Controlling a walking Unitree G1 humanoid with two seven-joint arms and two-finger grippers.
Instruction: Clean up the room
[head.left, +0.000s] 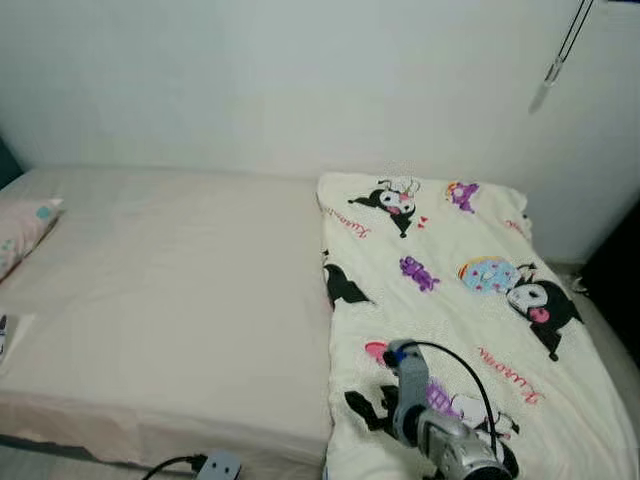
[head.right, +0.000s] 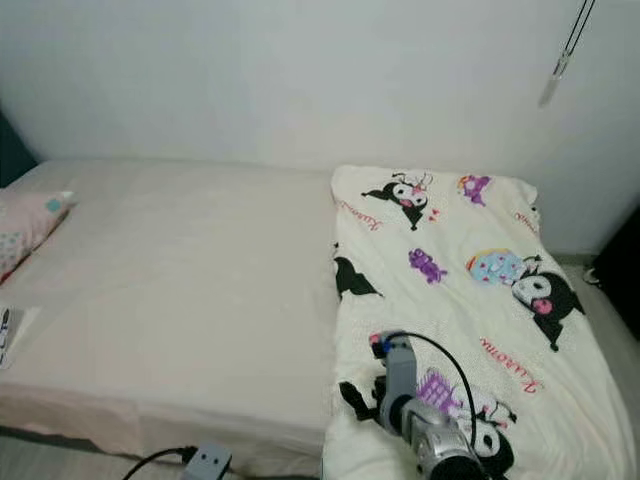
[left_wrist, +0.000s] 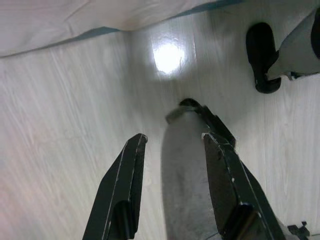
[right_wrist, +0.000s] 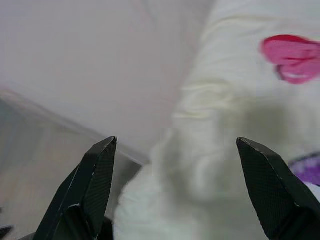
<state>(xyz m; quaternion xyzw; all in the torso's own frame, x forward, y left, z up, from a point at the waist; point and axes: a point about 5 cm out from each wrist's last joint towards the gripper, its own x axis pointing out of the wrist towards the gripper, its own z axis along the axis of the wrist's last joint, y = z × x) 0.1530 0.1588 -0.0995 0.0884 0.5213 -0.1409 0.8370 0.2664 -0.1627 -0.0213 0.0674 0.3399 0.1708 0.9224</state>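
Two black fingers of my right pincer (right_wrist: 177, 187) stand wide apart, empty, above the near edge of the cream cartoon-printed quilt (head.left: 470, 300), which lies ahead of it over the right half of the pale pink sheeted bed (head.left: 170, 290). My left pincer (left_wrist: 172, 187) hangs open over the pale wooden floor (left_wrist: 60, 120), holding nothing.

Soft, even, slightly dim light covers the bed (head.left: 170, 290) and the wall (head.left: 300, 80); both head views are a little grainy. A bright glare spot sits on the pale floor (left_wrist: 168, 56). The blanket (right_wrist: 225, 150) up close is blurred.
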